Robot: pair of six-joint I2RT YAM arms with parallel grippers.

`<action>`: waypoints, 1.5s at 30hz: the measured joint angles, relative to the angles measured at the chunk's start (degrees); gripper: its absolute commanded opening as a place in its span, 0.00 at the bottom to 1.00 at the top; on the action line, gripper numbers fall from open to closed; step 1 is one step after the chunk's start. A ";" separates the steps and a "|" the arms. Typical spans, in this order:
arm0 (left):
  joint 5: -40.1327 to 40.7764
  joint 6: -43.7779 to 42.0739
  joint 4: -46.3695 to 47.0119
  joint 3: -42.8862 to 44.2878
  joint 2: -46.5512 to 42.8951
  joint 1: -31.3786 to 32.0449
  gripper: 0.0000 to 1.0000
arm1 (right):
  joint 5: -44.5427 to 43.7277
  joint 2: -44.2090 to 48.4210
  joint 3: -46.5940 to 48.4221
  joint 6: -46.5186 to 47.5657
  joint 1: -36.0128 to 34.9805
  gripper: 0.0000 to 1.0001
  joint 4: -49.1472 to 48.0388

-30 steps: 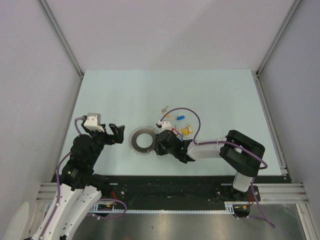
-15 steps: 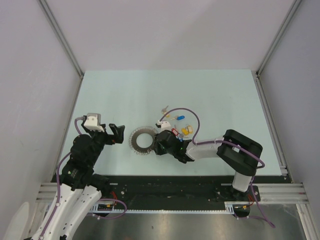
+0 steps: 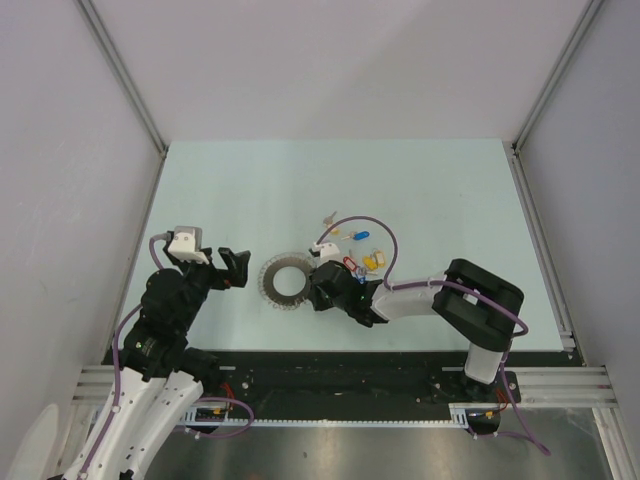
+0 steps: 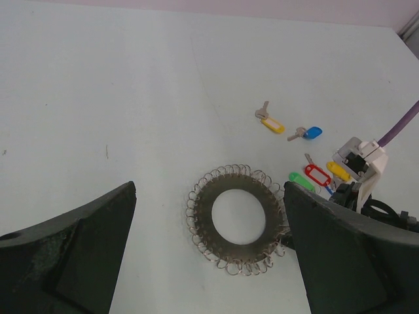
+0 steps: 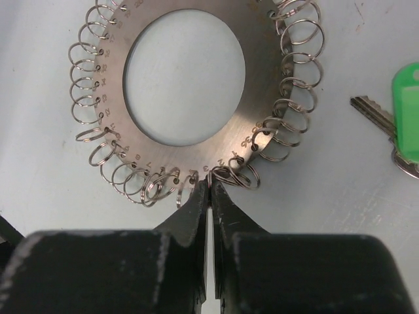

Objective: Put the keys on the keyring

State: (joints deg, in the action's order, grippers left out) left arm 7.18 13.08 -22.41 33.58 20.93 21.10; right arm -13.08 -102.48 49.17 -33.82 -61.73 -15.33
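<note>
No keys (image 4: 318, 175) are threaded yet: all lie loose on the tabletop (image 4: 131, 78) ahead and right of the right gripper (image 5: 208, 191), its tips pressed together at the near rim of the keyring (image 5: 255, 91), while the left gripper (image 3: 234, 268) hangs spread wide, with the ring well below and beyond its tips

Open table (image 4: 131, 85) beyond keyring (image 4: 207, 221); keys (image 4: 313, 133) rightward.
</note>
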 measured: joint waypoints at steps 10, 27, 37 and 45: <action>-1.51 -0.09 0.50 0.00 0.09 0.00 1.00 | 0.11 8.85 -0.52 10.97 -0.57 0.00 -0.24; -24.28 -3.30 11.23 7.58 9.07 -0.09 1.00 | 14.69 30.86 -0.20 30.86 5.77 0.00 -10.08; -41.18 -4.50 23.23 8.72 18.27 -0.09 1.00 | 34.82 38.14 -5.25 27.74 17.40 0.00 -25.18; -51.54 -3.61 28.06 13.64 25.70 -0.13 0.99 | 45.05 35.78 -10.60 18.71 23.96 0.00 -37.90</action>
State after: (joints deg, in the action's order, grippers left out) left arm -44.36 9.47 5.65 47.22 46.63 20.97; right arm 31.97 -66.70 38.57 -15.11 -37.78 -53.23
